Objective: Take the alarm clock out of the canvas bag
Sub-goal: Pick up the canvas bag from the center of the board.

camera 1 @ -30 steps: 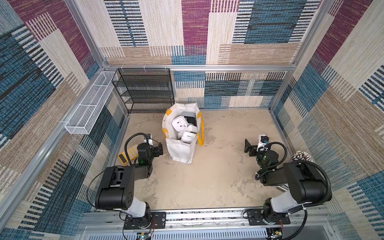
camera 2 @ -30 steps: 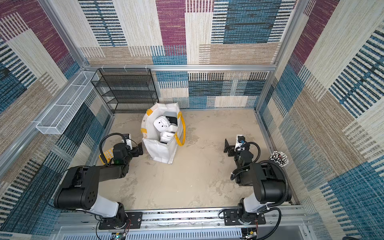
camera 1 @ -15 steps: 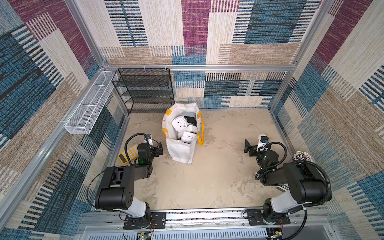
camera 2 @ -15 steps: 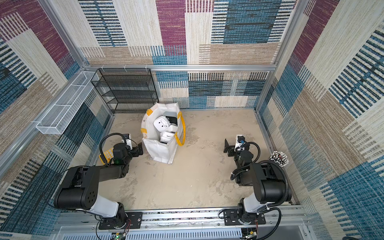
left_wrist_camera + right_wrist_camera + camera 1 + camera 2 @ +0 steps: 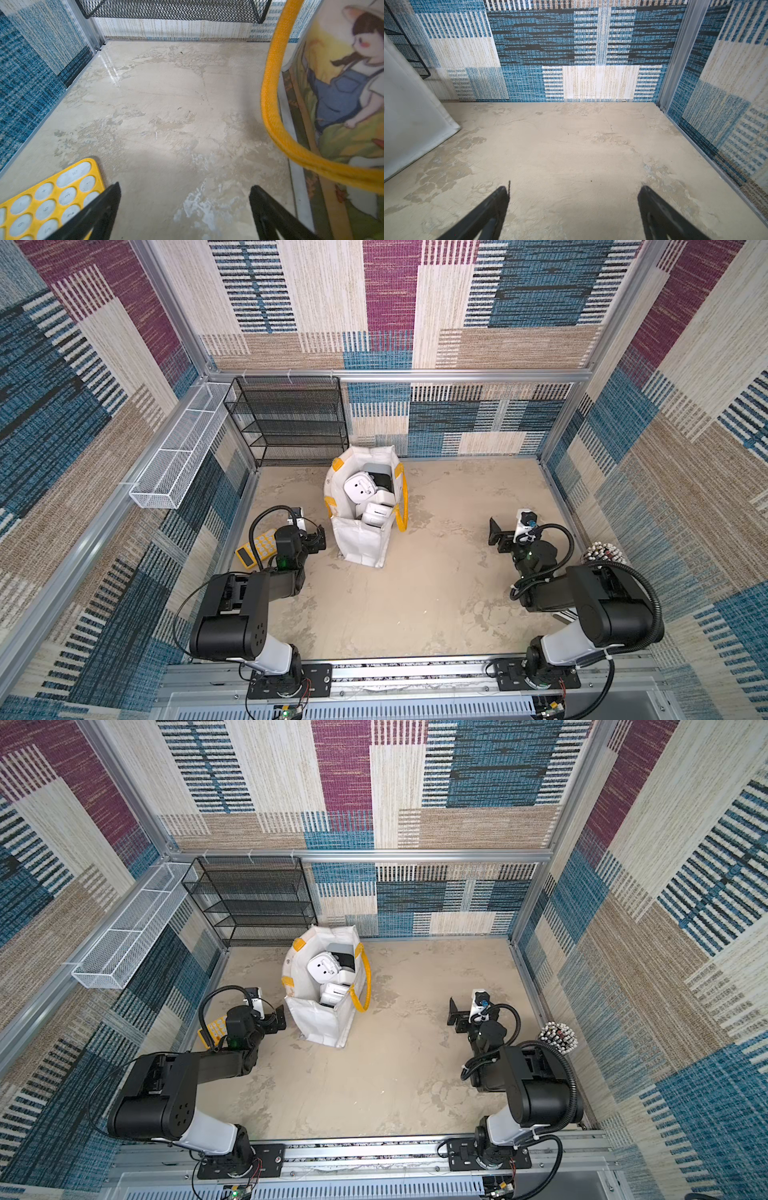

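Beige tabletop (image 5: 436, 593): yellow-handled white canvas bag (image 5: 360, 540) stands untouched.
Black left gripper (image 5: 185, 186), right gripper (image 5: 574, 187): jaws apart; next, reach among white devices (image 5: 360, 488) for the alarm clock.

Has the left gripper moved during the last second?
No. In a top view the left gripper keeps the same place between the yellow calculator and the canvas bag.

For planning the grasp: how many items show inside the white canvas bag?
4: grey-black box at the back, white rounded device midway, two white boxes in front; more may hide below.
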Controlling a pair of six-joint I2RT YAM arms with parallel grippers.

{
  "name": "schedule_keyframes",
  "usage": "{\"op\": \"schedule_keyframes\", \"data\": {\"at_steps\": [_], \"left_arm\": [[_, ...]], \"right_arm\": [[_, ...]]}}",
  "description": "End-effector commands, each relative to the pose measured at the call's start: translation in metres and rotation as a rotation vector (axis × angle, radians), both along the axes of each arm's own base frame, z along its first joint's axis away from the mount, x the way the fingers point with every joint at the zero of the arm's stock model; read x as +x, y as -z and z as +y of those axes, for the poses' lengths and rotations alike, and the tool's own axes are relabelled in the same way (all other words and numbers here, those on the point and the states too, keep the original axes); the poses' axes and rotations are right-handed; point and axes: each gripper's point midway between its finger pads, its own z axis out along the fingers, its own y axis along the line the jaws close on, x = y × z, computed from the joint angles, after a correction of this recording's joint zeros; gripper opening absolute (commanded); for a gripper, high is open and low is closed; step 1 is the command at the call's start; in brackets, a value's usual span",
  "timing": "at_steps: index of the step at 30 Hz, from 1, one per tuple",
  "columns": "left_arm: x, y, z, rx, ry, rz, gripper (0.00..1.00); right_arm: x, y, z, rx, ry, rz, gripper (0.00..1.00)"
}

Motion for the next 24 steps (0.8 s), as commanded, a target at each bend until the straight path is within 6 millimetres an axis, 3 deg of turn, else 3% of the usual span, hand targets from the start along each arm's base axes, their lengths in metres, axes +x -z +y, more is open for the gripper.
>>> {"op": "schedule_keyframes", "data": {"at_steps": [1, 5, 12, 17, 24], "left_arm": [[0.000, -0.015, 0.017, 0.015, -0.096, 0.064, 1.00], [-0.009, -0.054, 0.018, -0.080, -0.163, 0.150, 0.97], [-0.041, -0.121, 0.000, -0.316, -0.149, -0.002, 0.92], [-0.061, -0.137, -0.021, -0.426, -0.087, -0.009, 0.92], [-0.077, -0.149, -0.058, -0.462, 0.006, 0.052, 0.92]], "right_arm": [[0.008, -0.014, -0.007, 0.017, 0.044, -0.013, 1.00], [0.033, -0.014, -0.013, 0.074, 0.088, 0.160, 1.00], [0.024, -0.039, 0.007, 0.195, -0.011, 0.198, 0.99], [0.014, -0.055, 0.032, 0.321, -0.136, 0.220, 0.97], [-0.007, -0.054, 0.052, 0.465, -0.227, 0.246, 0.95]]}}
